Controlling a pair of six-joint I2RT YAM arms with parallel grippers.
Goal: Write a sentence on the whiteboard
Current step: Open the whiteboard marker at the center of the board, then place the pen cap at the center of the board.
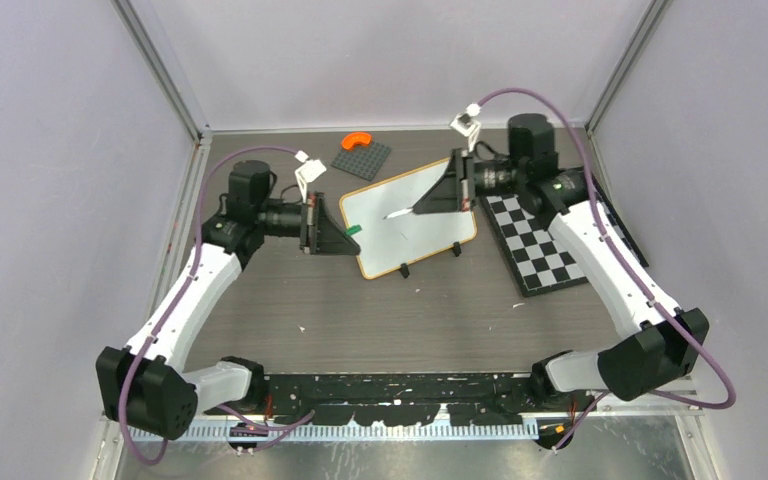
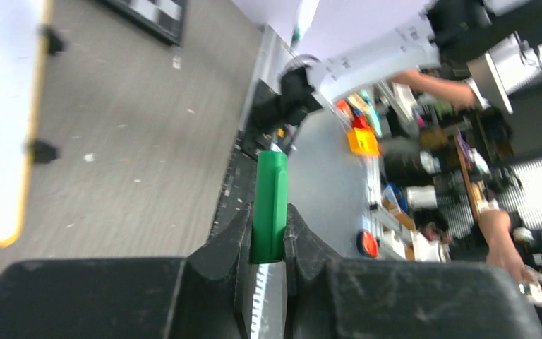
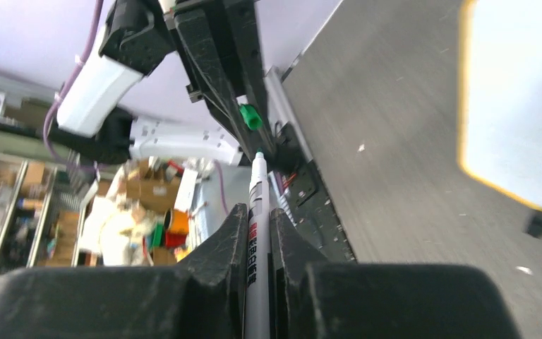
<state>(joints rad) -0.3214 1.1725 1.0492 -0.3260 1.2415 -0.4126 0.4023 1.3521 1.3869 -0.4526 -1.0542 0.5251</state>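
Whiteboard blank; right gripper clamps marker, left gripper clamps cap: set tip down beneath right gripper, pressing lightly.

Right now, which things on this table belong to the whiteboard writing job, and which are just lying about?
For the job: whiteboard; marker, in the right gripper; green cap, in the left gripper.
Lying about: checkerboard; grey plate; orange piece.
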